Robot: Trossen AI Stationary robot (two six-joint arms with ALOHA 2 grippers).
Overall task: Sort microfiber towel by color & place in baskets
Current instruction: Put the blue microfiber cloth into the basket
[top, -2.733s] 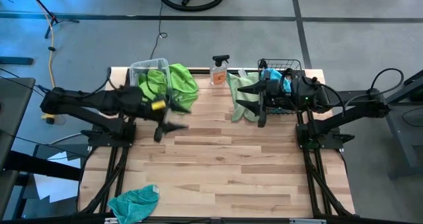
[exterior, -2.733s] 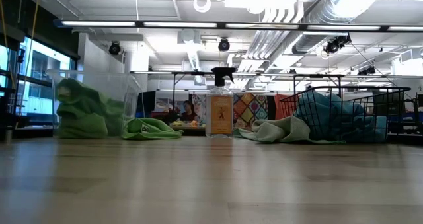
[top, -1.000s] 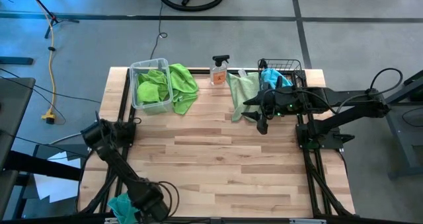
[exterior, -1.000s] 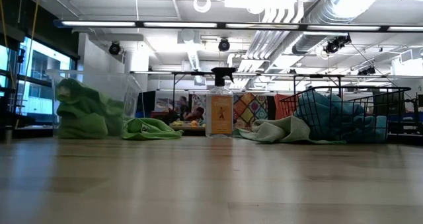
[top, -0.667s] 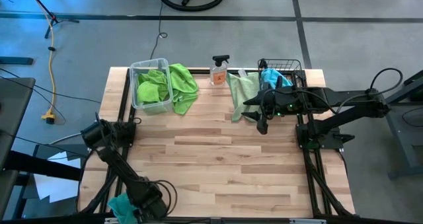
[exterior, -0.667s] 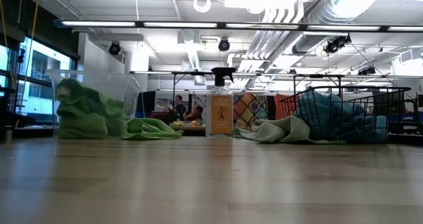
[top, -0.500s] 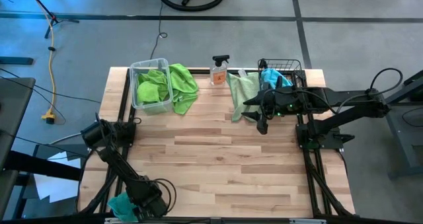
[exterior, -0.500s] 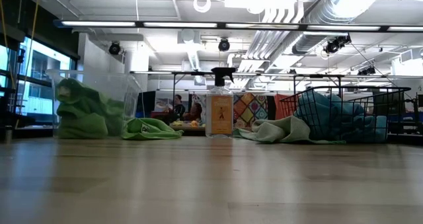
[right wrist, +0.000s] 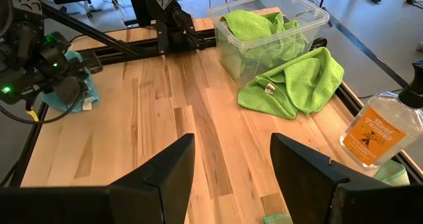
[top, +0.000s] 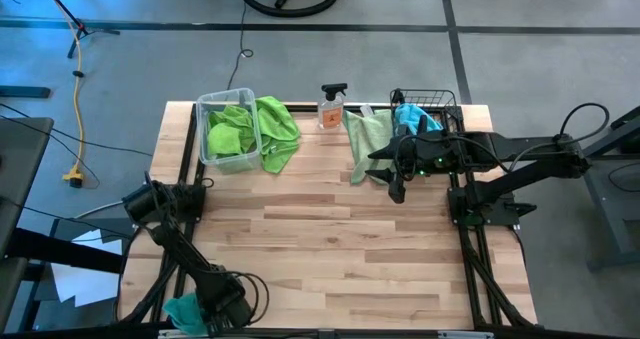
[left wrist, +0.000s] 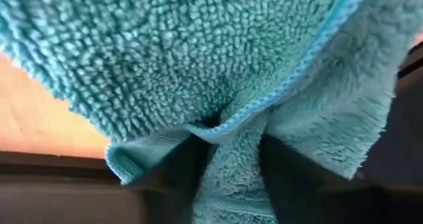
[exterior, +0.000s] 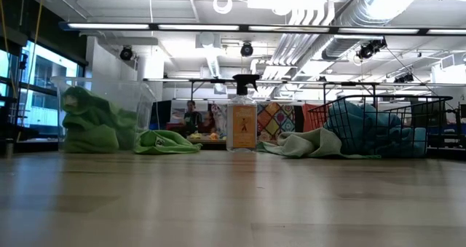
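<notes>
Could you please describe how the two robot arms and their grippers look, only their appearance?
Both arms are dark, nearly black, built of jointed tube-like segments on black metal frames at the table's sides. Thin black cables loop beside the right arm and the left arm. Small green lights glow near the right arm's wrist and on the left arm's end. The right gripper has two flat, dark, angular fingers.

Spray bottle (top: 331,106) between tub (top: 226,129), wire basket (top: 425,114).
</notes>
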